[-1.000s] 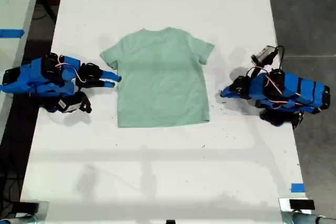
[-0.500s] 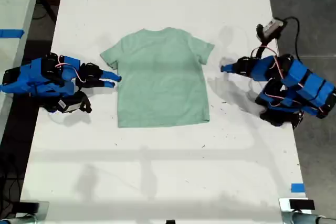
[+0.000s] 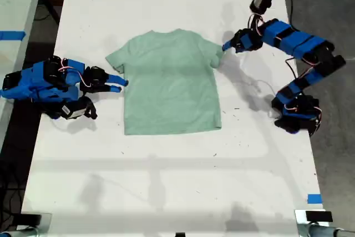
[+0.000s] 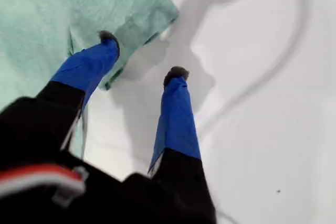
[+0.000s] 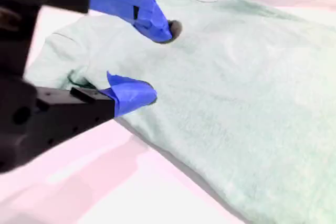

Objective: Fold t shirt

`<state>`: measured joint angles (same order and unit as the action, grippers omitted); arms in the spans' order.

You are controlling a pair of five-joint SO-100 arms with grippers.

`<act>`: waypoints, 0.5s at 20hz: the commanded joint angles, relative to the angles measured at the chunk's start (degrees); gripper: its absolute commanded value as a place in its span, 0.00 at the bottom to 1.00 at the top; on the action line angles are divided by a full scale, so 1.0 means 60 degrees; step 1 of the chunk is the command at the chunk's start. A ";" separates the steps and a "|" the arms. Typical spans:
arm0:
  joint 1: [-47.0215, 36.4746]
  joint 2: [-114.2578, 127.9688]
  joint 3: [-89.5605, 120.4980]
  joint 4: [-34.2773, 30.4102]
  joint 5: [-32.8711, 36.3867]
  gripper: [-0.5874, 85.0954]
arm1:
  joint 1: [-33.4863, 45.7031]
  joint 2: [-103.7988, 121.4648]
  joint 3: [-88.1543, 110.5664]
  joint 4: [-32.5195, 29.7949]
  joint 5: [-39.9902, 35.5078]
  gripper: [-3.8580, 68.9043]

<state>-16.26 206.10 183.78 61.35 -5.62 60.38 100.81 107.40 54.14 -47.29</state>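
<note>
Shirt status: the small plain pale mint-green short-sleeved fabric t shirt (image 3: 169,81) is laid flat and unfolded on the white table (image 3: 166,181), roughly central in the exterior view, collar toward the far edge, hem toward the near edge. Both sleeves are spread out to the sides.

First end effector (image 3: 226,46) is positioned at the sleeve on the exterior view's right, carried by the blue arm extended from its base at that side. In the first wrist view its blue fingers (image 4: 86,66) are seen apart: one fingertip is over the sleeve fabric, the other is over bare table just beside the sleeve edge (image 4: 139,24). Contact with the cloth cannot be confirmed; nothing is clamped. First end effector midpoint in that view (image 4: 142,53).

Second end effector (image 3: 119,85) is lying low at the exterior view's left, on the folded blue arm there, tips just at the sleeve on that side. In the second wrist view (image 5: 157,59) the jaws are apart, one finger over the shirt body, the other near the sleeve's edge. No fabric is gripped.

Blue tape marker (image 3: 314,198) is seen at the near right of the table in the exterior view.
</note>
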 commanded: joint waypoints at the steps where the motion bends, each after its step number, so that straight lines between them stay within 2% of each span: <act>1: -0.0132 0.0044 0.0000 0.0000 -0.0044 0.19 | 0.0103 -0.1626 -0.2124 -0.0117 -0.0249 0.32; 5: -0.0117 0.0044 0.0000 0.0000 -0.0044 0.19 | -0.0176 -0.3369 -0.3530 0.0088 -0.0190 0.30; 6: -0.0117 0.0044 0.0000 0.0000 -0.0044 0.19 | -0.0176 -0.3604 -0.3691 0.0190 -0.0161 0.23; 7: -0.0117 0.0044 0.0000 0.0000 -0.0044 0.19 | -0.0103 -0.3882 -0.3853 0.0366 -0.0044 0.08; 10: -0.0117 0.0044 0.0000 0.0000 -0.0044 0.19 | 0.0000 -0.3882 -0.4072 0.0791 0.0088 0.08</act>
<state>-16.35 206.10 183.78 61.35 -5.62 59.77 76.11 85.25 56.87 -47.81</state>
